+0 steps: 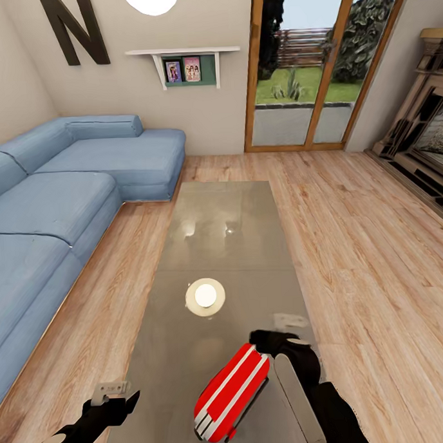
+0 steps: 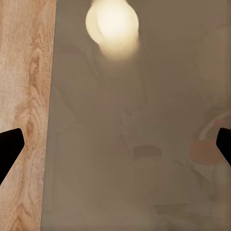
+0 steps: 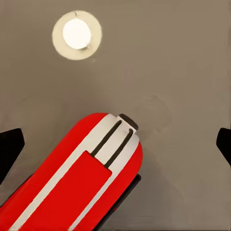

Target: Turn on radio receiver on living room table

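The right gripper (image 3: 115, 144) hangs spread wide over the small red radio receiver with white stripes (image 3: 82, 178), not touching it, presumably lining up to press its switch; the radio lies near the close end of the long glossy grey-brown coffee table (image 1: 221, 208); the left gripper (image 2: 115, 144), also released and empty, hovers by the table's edge beside the light wood plank floor (image 2: 24, 72), likely kept clear
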### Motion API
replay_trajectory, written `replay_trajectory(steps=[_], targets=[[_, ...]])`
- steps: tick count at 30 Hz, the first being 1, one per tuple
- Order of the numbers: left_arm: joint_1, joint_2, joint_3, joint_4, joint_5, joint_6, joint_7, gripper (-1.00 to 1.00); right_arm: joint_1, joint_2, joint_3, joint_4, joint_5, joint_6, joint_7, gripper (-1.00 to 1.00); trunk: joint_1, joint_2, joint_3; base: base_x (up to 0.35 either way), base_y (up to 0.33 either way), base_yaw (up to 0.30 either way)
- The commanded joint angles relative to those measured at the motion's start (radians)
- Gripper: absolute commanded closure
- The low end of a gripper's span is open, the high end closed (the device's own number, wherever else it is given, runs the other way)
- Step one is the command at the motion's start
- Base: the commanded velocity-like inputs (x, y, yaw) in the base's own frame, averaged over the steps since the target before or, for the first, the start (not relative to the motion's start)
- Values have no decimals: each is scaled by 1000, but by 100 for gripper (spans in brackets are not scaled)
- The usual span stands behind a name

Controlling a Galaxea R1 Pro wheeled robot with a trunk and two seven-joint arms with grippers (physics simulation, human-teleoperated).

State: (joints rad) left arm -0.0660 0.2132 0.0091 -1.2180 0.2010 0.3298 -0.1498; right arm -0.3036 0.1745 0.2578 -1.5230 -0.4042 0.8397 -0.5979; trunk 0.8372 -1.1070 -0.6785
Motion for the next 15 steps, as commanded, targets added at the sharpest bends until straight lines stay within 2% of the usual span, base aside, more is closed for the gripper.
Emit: replay_trajectory(steps=[1,3,7,10,11,12,14,15], targets=[[0,0,0,0,0,0,0,-100,-1,0,20,1,-21,-5,-18,-100,0,0,0,0,0,0],[0,0,0,0,0,0,0,-100,-1,0,47,2,-36,-18,-30,-100,0,0,0,0,0,0],[0,0,0,0,0,0,1,-100,-2,0,84,12,-41,-39,-41,-100,0,0,0,0,0,0],[0,0,0,0,0,-1,1,-100,-2,0,151,30,-51,-83,-82,-100,0,0,0,0,0,0],[0,0,0,0,0,-1,1,-100,-2,0,162,31,-57,-89,-89,-100,0,0,0,0,0,0],[0,0,0,0,0,-1,1,-100,-2,0,183,32,-79,-99,-105,-100,0,0,0,0,0,0],[0,0,0,0,0,-1,1,-100,-2,0,202,33,-110,-106,-125,-100,0,0,0,0,0,0],[0,0,0,0,0,-1,1,-100,-2,0,215,34,-150,-111,-147,-100,0,0,0,0,0,0]])
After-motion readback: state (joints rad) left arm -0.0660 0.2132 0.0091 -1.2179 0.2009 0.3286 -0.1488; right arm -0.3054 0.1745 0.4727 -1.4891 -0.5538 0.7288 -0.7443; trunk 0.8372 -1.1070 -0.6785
